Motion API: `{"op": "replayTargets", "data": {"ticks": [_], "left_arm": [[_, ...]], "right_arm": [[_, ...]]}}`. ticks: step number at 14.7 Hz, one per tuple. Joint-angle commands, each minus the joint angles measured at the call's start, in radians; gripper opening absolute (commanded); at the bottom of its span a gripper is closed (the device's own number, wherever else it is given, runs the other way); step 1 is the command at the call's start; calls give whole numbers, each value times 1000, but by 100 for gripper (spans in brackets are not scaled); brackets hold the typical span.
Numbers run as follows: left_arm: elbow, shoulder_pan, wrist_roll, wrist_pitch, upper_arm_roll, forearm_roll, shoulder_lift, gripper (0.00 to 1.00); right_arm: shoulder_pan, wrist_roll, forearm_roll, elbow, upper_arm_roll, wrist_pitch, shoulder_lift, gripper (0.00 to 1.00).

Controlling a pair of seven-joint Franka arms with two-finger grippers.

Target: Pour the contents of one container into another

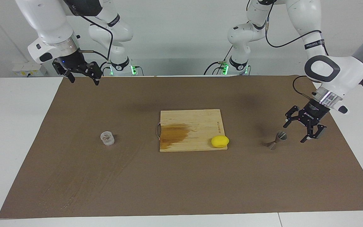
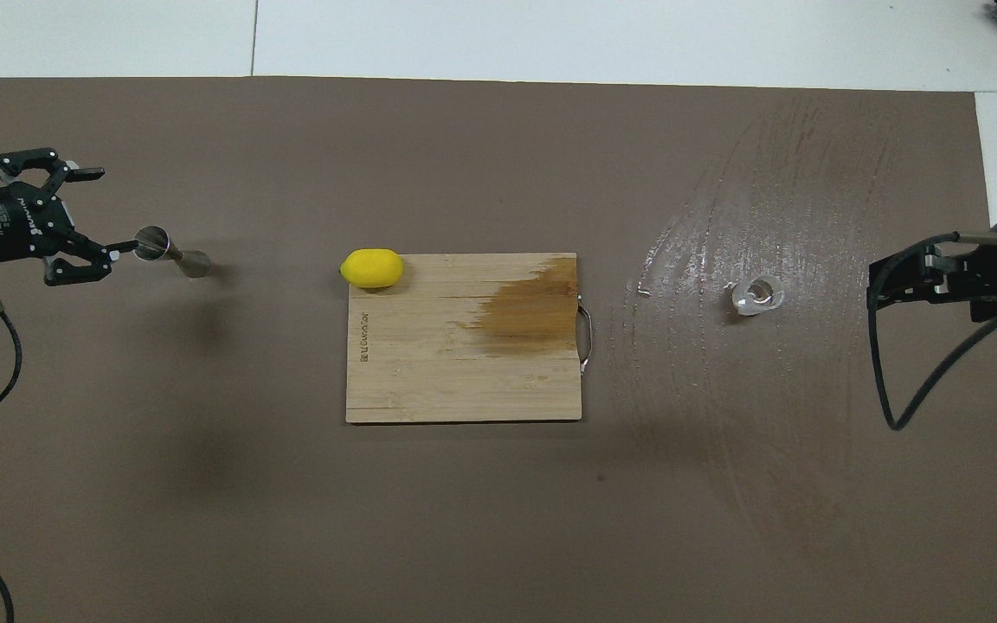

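Facing view: left gripper [image 1: 294,133] spread wide beside the steel jigger [image 1: 276,140], holding nothing.
Right gripper [image 1: 84,78]: waits, spread, empty.
Glass cup [image 1: 107,138]: toward the right arm's end.

1 glass cup [image 1: 107,138] | 1 jigger [image 1: 276,140] | 1 lemon [image 1: 220,141] | 1 chopping bd [image 1: 190,121] (stained) | 1 mat [image 1: 181,183]

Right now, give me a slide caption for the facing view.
Left gripper open beside the steel jigger; right gripper waits, open, with the glass cup untouched on the brown mat.
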Motion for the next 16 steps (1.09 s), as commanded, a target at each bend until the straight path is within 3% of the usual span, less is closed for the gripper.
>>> {"op": "replayTargets", "data": {"ticks": [1,5,16], "left_arm": [[-75,11,-61,46,-8,-122,-25,100],[-143,34,-64,53,-10,-238,-36,99],[-184,17,-56,121,-13,-281,-32,98]], "right_arm": [[-15,14,7,-10,10,-5,-13,100],[-15,14,9,-10,10,-4,-13,100],[-17,14,9,-10,10,-5,-13,100]]}}
